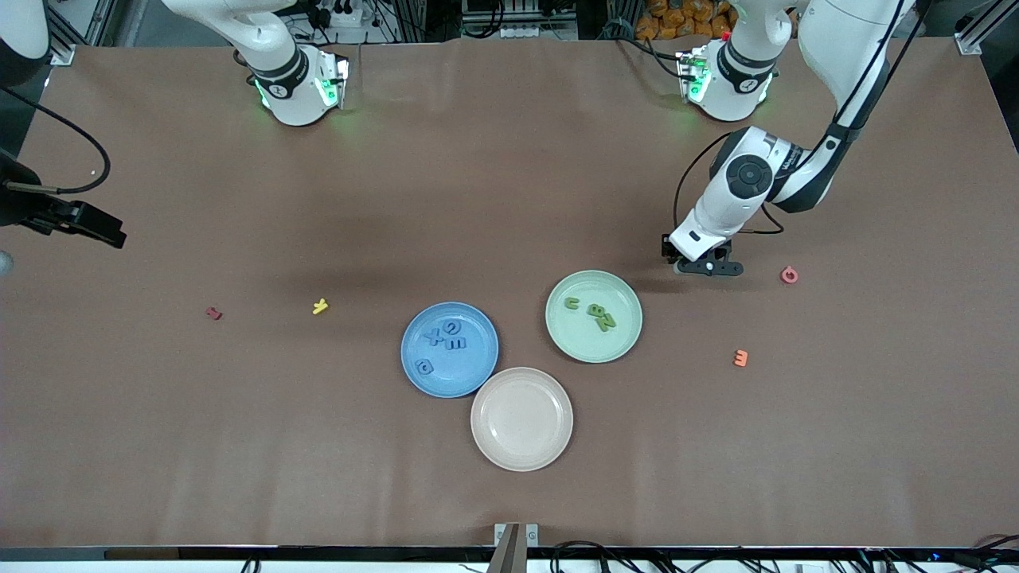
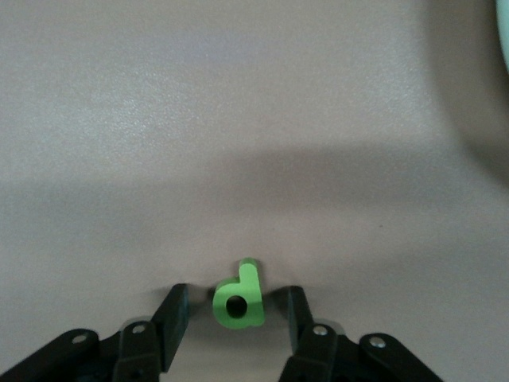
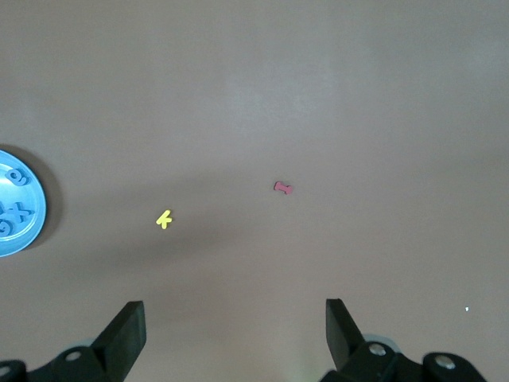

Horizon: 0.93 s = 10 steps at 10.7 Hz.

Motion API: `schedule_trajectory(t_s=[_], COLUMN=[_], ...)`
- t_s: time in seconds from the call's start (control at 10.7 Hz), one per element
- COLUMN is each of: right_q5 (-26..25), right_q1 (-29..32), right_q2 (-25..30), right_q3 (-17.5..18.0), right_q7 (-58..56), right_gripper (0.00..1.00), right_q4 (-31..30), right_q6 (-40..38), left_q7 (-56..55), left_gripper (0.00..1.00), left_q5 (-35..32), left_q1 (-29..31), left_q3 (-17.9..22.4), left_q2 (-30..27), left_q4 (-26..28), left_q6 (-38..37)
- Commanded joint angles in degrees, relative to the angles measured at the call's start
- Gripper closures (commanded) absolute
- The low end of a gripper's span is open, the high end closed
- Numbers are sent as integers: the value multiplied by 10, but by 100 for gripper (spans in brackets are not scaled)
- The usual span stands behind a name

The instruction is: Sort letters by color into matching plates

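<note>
My left gripper [image 1: 704, 267] is down at the table beside the mint green plate [image 1: 581, 341], toward the left arm's end. In the left wrist view a green letter [image 2: 238, 296] lies between its fingers [image 2: 176, 306], open, with a gap on each side. Three green letters [image 1: 595, 310] lie in the green plate. Several blue letters [image 1: 446, 341] lie in the blue plate [image 1: 478, 374]. My right gripper [image 1: 95, 227] hangs open and empty over the right arm's end of the table, waiting.
A beige plate [image 1: 521, 418] touches the blue one, nearer the front camera. Stray letters lie on the brown table: yellow [image 1: 320, 305], red [image 1: 213, 313], pink [image 1: 789, 274] close to my left gripper, and orange [image 1: 740, 358].
</note>
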State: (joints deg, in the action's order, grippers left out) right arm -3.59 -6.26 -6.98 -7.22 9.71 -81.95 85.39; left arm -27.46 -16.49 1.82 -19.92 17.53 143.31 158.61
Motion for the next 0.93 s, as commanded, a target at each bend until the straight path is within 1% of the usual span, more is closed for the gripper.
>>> schedule_trajectory(t_s=[0.0,0.09,0.19,0.28,0.65,0.84], right_q5=[0,0,1,0,2,2], right_q1=[2,4,5,5,5,4], right_q2=[8,8,8,8,8,7], right_q3=[-2,-2,-2,-2,-2,-1], right_q7=[-2,-28,-50,-50,-50,-50], right_gripper=[0,0,0,0,0,0], right_q4=[-1,1,2,2,2,2], right_q6=[3,5,5,4,4,3], left_q7=[-10,-11,-12,-12,-14,-15], left_gripper=[82,94,98,100,100,100], left_q5=[-18,-18,-18,-18,-18,-17], left_q1=[4,4,4,4,4,4], left_q3=[-1,-1,-1,-1,-2,-5], left_q2=[3,3,3,4,-5,-11], left_q4=[1,0,-1,-3,-19,-46], left_q6=[11,10,9,8,0,-30])
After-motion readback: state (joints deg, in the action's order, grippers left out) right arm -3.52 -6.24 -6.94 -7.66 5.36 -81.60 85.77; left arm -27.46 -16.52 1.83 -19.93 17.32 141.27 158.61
